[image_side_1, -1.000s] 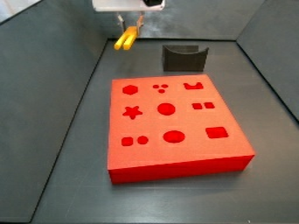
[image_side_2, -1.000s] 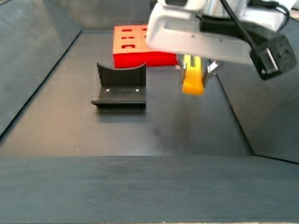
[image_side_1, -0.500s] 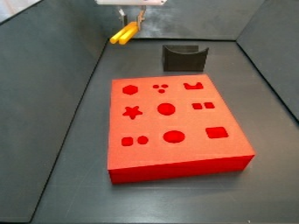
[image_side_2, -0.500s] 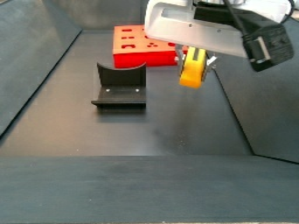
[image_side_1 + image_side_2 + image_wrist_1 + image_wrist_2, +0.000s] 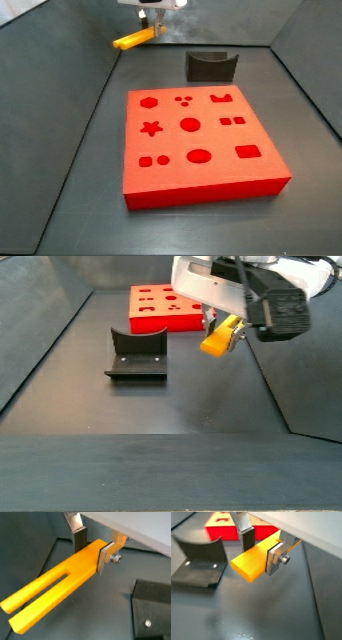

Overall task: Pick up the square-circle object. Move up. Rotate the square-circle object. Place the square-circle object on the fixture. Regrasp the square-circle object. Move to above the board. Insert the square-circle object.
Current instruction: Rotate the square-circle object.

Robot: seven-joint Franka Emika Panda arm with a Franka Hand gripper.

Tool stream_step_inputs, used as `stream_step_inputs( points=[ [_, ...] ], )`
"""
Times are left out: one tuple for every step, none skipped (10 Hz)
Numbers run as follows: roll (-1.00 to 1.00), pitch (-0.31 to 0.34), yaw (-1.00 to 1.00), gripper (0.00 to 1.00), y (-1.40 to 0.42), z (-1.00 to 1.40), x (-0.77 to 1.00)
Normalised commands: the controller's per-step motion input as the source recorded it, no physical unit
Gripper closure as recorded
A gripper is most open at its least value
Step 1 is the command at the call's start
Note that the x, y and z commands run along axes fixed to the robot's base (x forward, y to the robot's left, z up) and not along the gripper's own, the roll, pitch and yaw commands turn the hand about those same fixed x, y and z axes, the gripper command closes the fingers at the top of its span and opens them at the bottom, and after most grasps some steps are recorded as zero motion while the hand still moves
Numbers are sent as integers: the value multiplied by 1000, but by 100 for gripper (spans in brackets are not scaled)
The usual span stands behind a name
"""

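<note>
The gripper (image 5: 93, 548) was clamped on one end of the square-circle object (image 5: 53, 594), holding it tilted in the air, clear of the floor. In both side views it hung beside the fixture (image 5: 135, 354), apart from it, and the board (image 5: 201, 146) lay near the fixture, untouched

The claw (image 5: 93, 545) hung above the counter, its fingers (image 5: 105, 558) flat silver plates with dark pads, one fastened by a small screw. Its white housing (image 5: 211, 283) carried a black camera block and black cables.
</note>
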Motion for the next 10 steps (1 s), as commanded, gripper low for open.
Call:
stream_step_inputs(
  points=[
    [-3, -6, -1000, 100, 22, -16, 25],
    [-4, -6, -1000, 100, 22, -15, 25],
    [-4, -6, -1000, 100, 21, -14, 26],
    [-4, -6, -1000, 100, 21, -13, 26],
    [-4, -6, -1000, 100, 21, -13, 26],
    [-4, -7, -1000, 100, 21, -13, 26],
    [-4, -7, -1000, 100, 21, -13, 26],
    [-4, -7, -1000, 100, 21, -13, 26],
    [-4, -7, -1000, 100, 21, -13, 26],
    [-5, -8, -1000, 100, 21, -13, 26]
  ],
)
